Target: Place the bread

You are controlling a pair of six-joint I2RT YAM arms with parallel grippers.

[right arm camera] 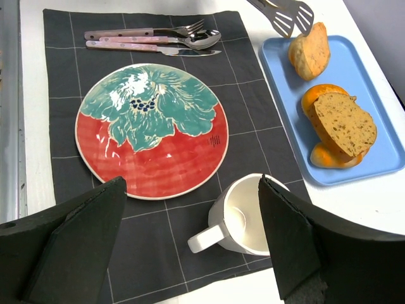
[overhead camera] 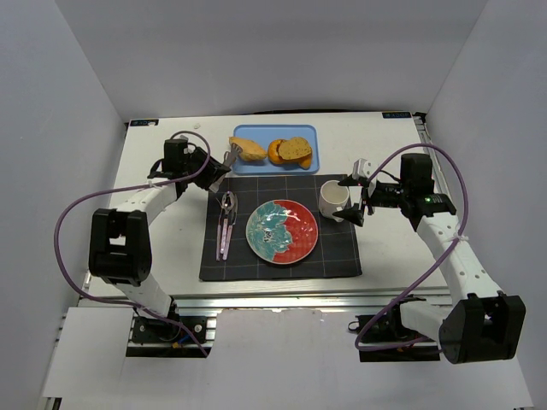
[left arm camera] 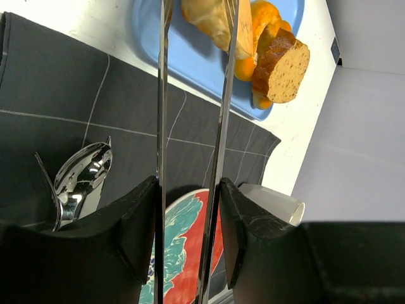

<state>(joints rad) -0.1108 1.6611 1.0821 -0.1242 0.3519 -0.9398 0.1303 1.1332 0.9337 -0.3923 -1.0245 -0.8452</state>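
The bread (overhead camera: pixel 248 149) (right arm camera: pixel 310 50) (left arm camera: pixel 209 19), a pale golden roll, lies at the left end of the blue tray (overhead camera: pixel 265 163) (right arm camera: pixel 278 69). My left gripper (overhead camera: pixel 212 168) (left arm camera: pixel 188 190) is shut on metal tongs (overhead camera: pixel 232 158) (left arm camera: pixel 162 95) (right arm camera: pixel 288 16). The tongs' arms stand apart, with their tips at the roll's near end; I cannot tell whether they touch it. The red and teal plate (overhead camera: pixel 301 242) (right arm camera: pixel 158 171) (left arm camera: pixel 190 266) sits on the dark placemat (overhead camera: pixel 342 256). My right gripper (overhead camera: pixel 359 202) (right arm camera: pixel 193 190) hangs open over the white mug (overhead camera: pixel 333 199) (right arm camera: pixel 243 218).
A brown-crusted bread slice (overhead camera: pixel 297 149) (right arm camera: pixel 345 123) leans on orange pieces (overhead camera: pixel 276 151) (right arm camera: pixel 316 95) at the right of the tray. A fork and spoon (overhead camera: pixel 226 224) (right arm camera: pixel 152 38) lie on the placemat, left of the plate. Grey walls enclose the table.
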